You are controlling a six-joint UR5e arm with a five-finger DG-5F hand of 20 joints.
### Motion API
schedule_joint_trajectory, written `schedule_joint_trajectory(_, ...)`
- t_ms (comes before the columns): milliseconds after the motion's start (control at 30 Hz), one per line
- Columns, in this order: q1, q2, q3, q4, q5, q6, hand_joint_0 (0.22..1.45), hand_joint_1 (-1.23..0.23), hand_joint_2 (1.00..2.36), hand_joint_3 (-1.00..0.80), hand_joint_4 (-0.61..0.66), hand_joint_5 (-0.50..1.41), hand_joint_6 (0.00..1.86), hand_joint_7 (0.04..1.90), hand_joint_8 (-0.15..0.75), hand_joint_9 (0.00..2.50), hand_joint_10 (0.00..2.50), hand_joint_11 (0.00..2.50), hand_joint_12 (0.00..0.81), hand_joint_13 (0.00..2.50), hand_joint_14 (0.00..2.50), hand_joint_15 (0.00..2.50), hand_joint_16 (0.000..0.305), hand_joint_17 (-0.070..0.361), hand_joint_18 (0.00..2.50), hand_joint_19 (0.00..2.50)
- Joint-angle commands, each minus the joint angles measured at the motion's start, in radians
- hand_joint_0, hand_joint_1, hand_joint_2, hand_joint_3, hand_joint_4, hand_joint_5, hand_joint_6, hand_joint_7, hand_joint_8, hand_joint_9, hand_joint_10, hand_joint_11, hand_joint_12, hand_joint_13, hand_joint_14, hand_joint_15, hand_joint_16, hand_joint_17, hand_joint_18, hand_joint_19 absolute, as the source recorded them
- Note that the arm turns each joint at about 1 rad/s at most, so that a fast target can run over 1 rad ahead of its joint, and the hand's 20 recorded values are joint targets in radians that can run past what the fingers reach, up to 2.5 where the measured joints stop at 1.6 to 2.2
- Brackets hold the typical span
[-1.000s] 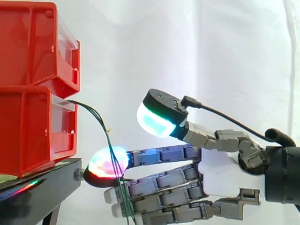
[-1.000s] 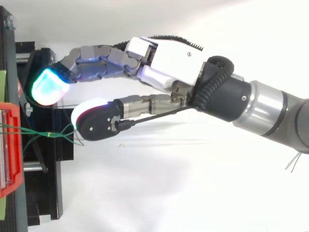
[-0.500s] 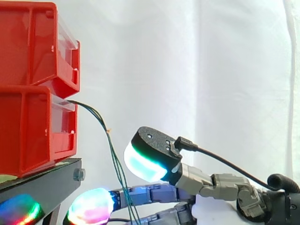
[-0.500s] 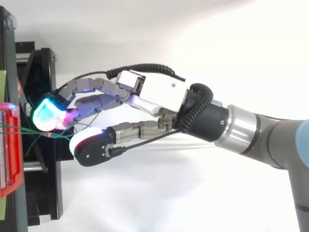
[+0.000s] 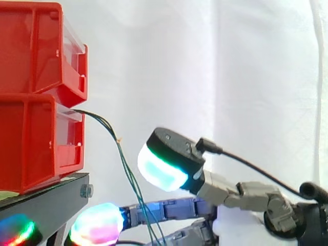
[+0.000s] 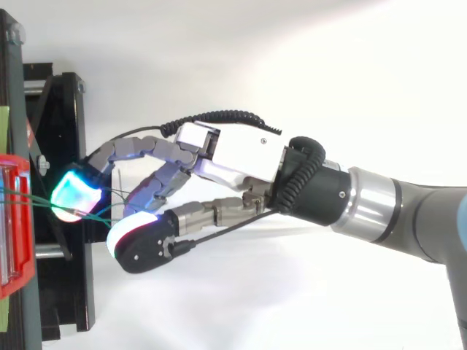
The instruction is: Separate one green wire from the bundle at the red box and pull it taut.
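Thin green wires (image 5: 124, 161) leave the lower red bin (image 5: 36, 143) and hang down in a loose arc past the black stand (image 5: 51, 197). My hand (image 6: 233, 149) reaches in low from the right with its fingers stretched toward the bin (image 6: 14, 226). In the side view the wires cross the top finger (image 5: 174, 209), whose glowing tip lies just past them under the stand's edge. The thumb pad (image 5: 163, 168) hovers above that finger, right of the wires, with a gap between them. From above, the fingertip (image 6: 71, 195) lies under the wires (image 6: 29, 197). I see no wire pinched.
A second red bin (image 5: 36, 51) is stacked on the lower one. The black stand (image 6: 62, 117) runs along the left edge of the top view. A white curtain hangs behind, and the white surface lies to the right of the stand.
My hand dropped from level with the wires' bend to below the stand's top, then slid sideways so its fingertip lies under the wires. The thumb lifted slightly. The wires hang as before.
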Motion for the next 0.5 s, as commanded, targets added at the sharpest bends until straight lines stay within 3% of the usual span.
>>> schedule_joint_trajectory(0,0.006,0.043,-0.021,-0.029,-0.009,0.019,0.47,-0.60,1.00,-0.50,0.15,-0.21,0.50,0.81,0.330,1.12,0.02,0.63,0.387,1.12,0.02,0.56,0.058,0.132,0.75,0.41)
schedule_joint_trajectory(33,0.017,0.082,-0.054,-0.049,-0.001,0.022,0.47,-0.59,1.00,-0.50,0.15,-0.21,0.50,0.81,0.321,1.14,0.02,0.68,0.385,1.14,0.02,0.58,0.058,0.131,0.75,0.41)
schedule_joint_trajectory(100,0.025,0.115,-0.091,-0.054,0.016,0.022,0.48,-0.61,1.00,-0.50,0.15,-0.21,0.50,0.81,0.308,1.19,0.02,0.77,0.386,1.18,0.02,0.64,0.058,0.130,0.76,0.43)
schedule_joint_trajectory(200,0.031,0.141,-0.108,-0.057,0.033,0.020,0.49,-0.62,1.00,-0.50,0.15,-0.20,0.50,0.83,0.295,1.22,0.02,0.85,0.385,1.18,0.02,0.67,0.057,0.128,0.78,0.44)
schedule_joint_trajectory(300,0.037,0.150,-0.106,-0.063,0.053,0.020,0.50,-0.63,1.00,-0.50,0.15,-0.20,0.50,0.84,0.285,1.27,0.02,0.93,0.382,1.19,0.02,0.68,0.056,0.125,0.78,0.45)
schedule_joint_trajectory(467,0.040,0.150,-0.068,-0.091,0.056,0.022,0.52,-0.65,1.00,-0.50,0.15,-0.18,0.50,0.88,0.268,1.30,0.02,1.00,0.373,1.19,0.03,0.70,0.053,0.120,0.77,0.47)
